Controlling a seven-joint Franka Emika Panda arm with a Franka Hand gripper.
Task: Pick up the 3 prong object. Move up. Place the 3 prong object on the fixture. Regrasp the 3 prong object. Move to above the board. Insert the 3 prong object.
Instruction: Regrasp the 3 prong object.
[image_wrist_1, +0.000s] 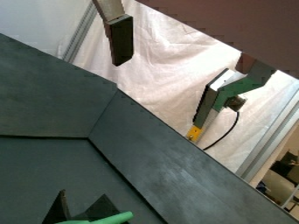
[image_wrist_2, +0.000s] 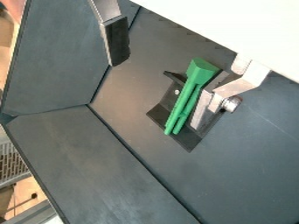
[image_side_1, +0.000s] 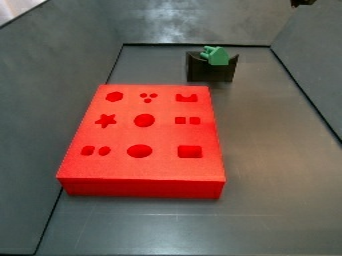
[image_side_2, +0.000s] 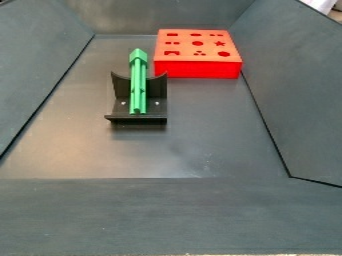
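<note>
One wrist view is mostly dark bench (image_wrist_1: 70, 114) with white sheeting behind it. One finger (image_wrist_1: 118, 39) of the tool (image_wrist_1: 176, 52) hangs in view, silver plate with a dark pad, nothing touching it. The green peg (image_wrist_1: 107, 218) just pokes in at the edge, next to the dark fixture (image_wrist_1: 59, 208).

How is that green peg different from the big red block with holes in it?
The 3 prong object is slim, long and green; the board is a wide, flat red slab. The 3 prong object leans on the dark fixture; the board lies flat on the floor. The board has shaped holes; the 3 prong object shows none. The gripper, open above the fixture, holds neither.
</note>
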